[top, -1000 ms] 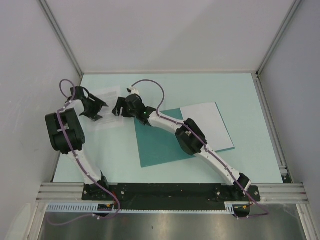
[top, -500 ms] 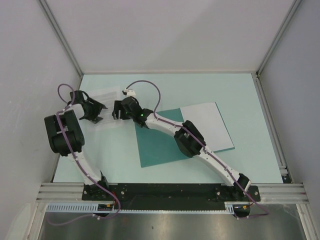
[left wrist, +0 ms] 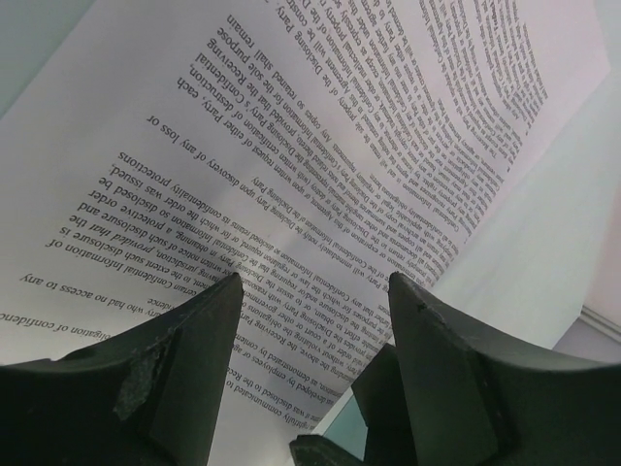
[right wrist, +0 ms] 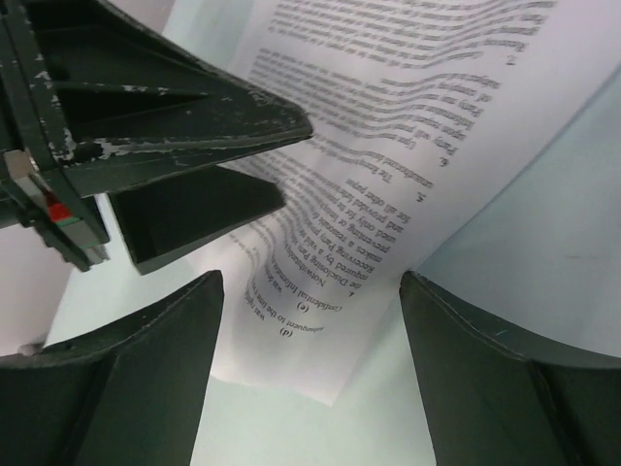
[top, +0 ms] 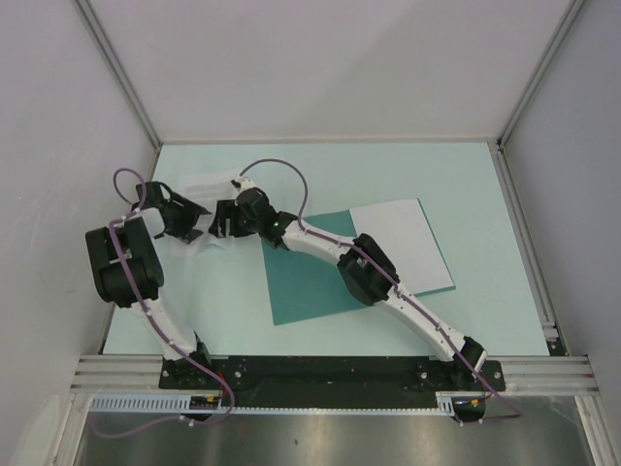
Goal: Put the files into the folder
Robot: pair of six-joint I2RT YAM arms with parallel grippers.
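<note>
The printed sheet (top: 207, 183) of the files lies buckled at the far left of the table, its lines of text filling the left wrist view (left wrist: 320, 146). My left gripper (top: 194, 227) (left wrist: 315, 282) is open, both fingertips over the sheet near its lifted edge. My right gripper (top: 217, 227) (right wrist: 312, 282) is open around the sheet's curled corner (right wrist: 330, 320), facing the left gripper's fingers (right wrist: 184, 121). The teal folder (top: 306, 286) lies open in the middle, with the nearly blank sheet (top: 403, 238) on its right half.
The mint tabletop (top: 388, 175) is boxed in by grey walls on three sides. An aluminium rail (top: 529, 243) runs along the right edge, and a front rail (top: 330, 374) carries both arm bases. The right arm stretches across the folder's left half.
The right gripper has moved left to the printed sheet's corner. The left gripper has shifted slightly and its jaws have narrowed a little. The sheet has bunched up between them.
</note>
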